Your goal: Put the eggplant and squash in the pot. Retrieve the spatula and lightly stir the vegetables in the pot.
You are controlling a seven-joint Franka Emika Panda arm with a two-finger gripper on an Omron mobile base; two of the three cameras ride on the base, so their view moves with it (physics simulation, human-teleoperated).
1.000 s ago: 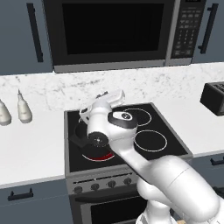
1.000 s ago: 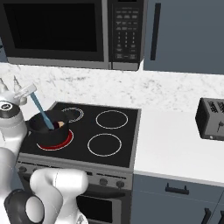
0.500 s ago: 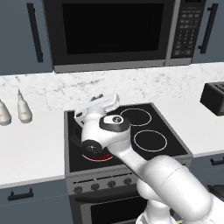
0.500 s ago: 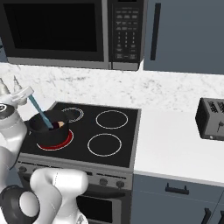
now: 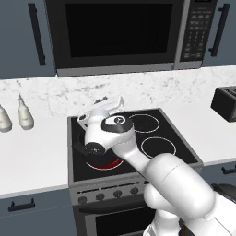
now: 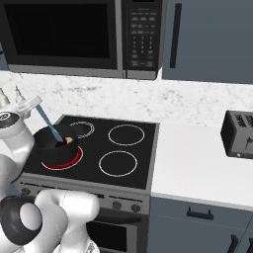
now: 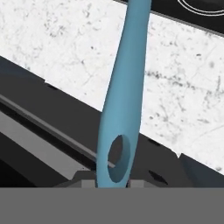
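While the gripper (image 6: 30, 105) is closed on the handle end of the spatula (image 6: 49, 124), the utensil slopes down from the jaws into the pot (image 6: 55, 146), with its flat end hidden below the rim. The pot stands on the front-left burner (image 6: 74, 159) of the stove (image 6: 143, 170), near the stove's front-left corner; that burner glows red. In the right base view a small tan-orange patch at the spatula's lower end reads as the squash (image 6: 68, 141), and a darker patch beside it is probably the eggplant (image 6: 62, 144), though it is too small to confirm. The hand view shows the spatula handle, with its hanging hole, rising from between the fingertips (image 7: 89, 180), so the grip is narrow and sits at the very end of the handle. The stirring step appears to be in hand. Risks from this state: a wide or fast sweep can press the spatula against the pot wall and push the pot off the burner; the end-of-handle grip offers little leverage, so side load can twist the spatula in the jaws; a steep pass can flick a vegetable over the rim.
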